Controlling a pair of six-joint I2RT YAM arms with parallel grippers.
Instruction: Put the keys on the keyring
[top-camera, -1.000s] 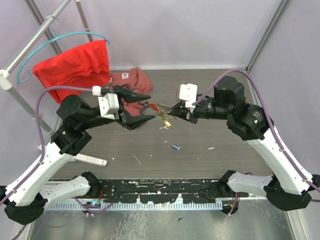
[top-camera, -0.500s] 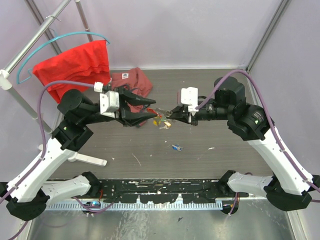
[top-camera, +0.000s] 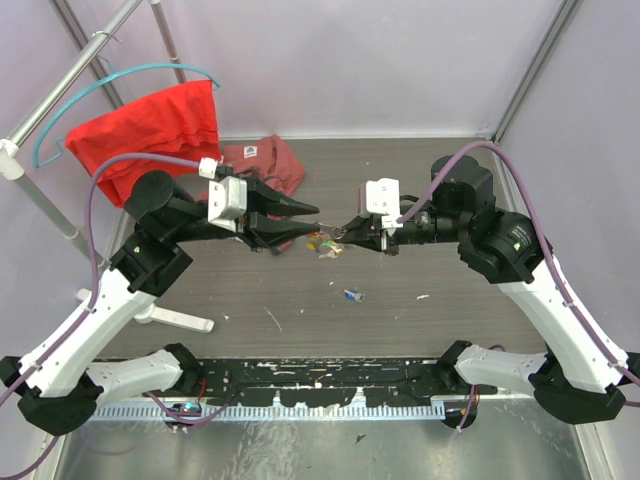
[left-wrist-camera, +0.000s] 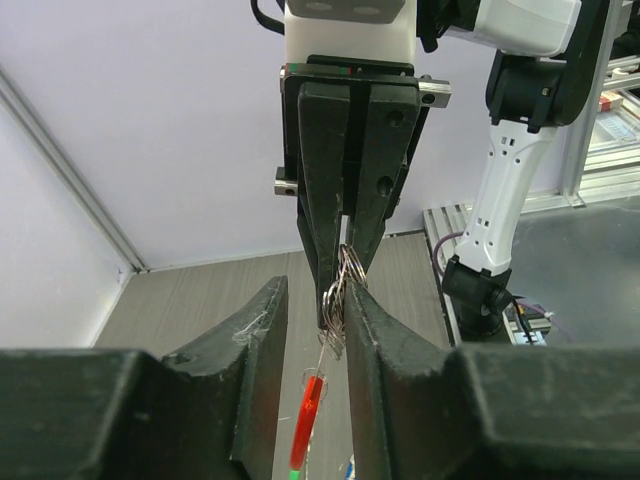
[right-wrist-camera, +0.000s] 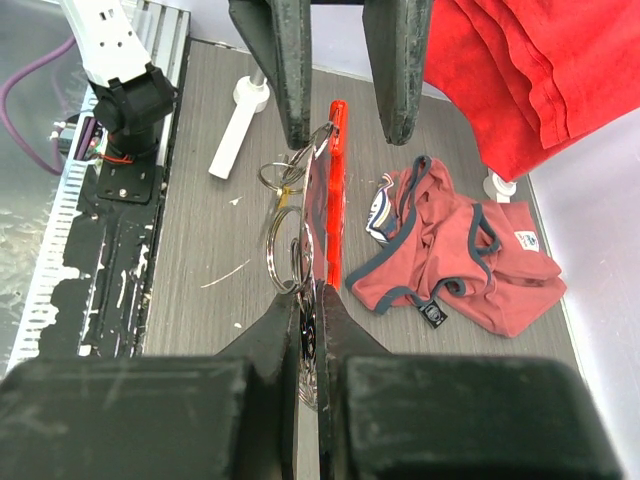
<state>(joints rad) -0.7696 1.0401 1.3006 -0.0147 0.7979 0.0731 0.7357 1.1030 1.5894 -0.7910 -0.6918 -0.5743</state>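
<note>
Silvery keyring (left-wrist-camera: 338, 297) up off the surface (top-camera: 450, 310), pinched tight in the right claw (top-camera: 345, 229) and hanging mid-air between both arms, with the red tag (right-wrist-camera: 337, 190) dangling edge-on below. Small change from a second ago on the left claw (top-camera: 311, 222): eased a little further in, with the right claw nudged a bit toward it and the gap between the two pretty much gone. Now parked with fingers spread, one either side of the ring and tag, not squeezing anything yet going by both wrist views. Reads like lining up for a second grip on the ring, probably to steady it or pry it open for threading a key. Looks like a couple of coloured key heads (top-camera: 322, 242) hanging right by the ring already, though hard to say whether properly threaded. Still one blue key (top-camera: 351, 295) lying on the surface, well apart from both claws and nearer the arm bases, so definitely not finished. As for writing: nothing legible anywhere. Small white label (right-wrist-camera: 520, 238) and a little dark tag (right-wrist-camera: 432, 312) on the crumpled reddish garment (right-wrist-camera: 470, 275), plus a printed patch near its neckline, all too tiny to read. No brand visible on either claw or on the red tag.
</note>
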